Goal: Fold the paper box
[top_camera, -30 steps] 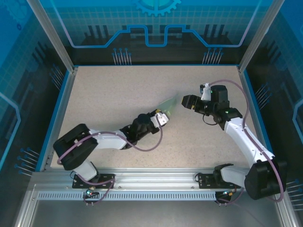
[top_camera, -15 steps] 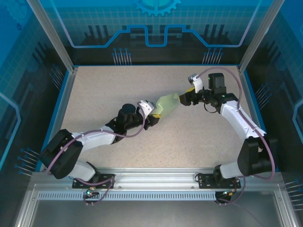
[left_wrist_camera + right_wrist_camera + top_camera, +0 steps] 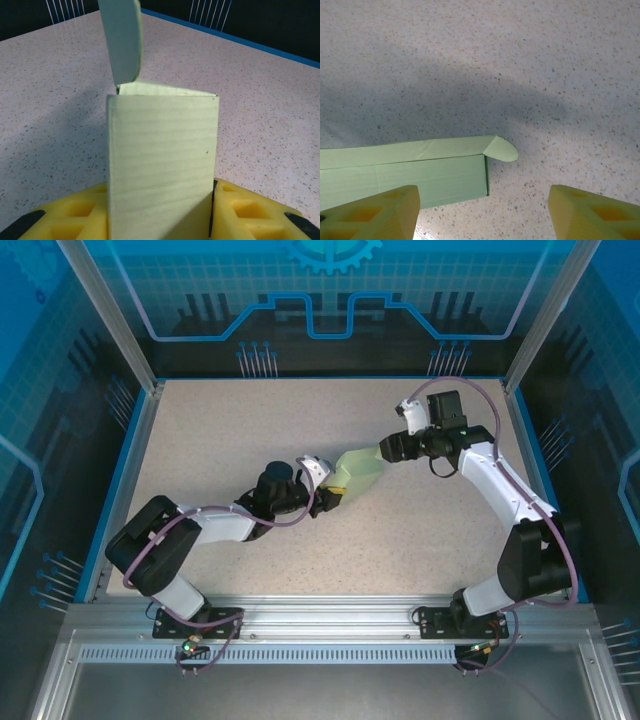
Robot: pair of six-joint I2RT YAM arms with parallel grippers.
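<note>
Left tool pinching one end of the paper box; right tool spread at its opposite end, over the bench.

Bright even overhead light, soft broad shadows across the table, wrist views crisp

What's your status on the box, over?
Left gripper shut on box. Right gripper open beside its far end. Box part-folded, flap loose. Nothing in the way.
</note>
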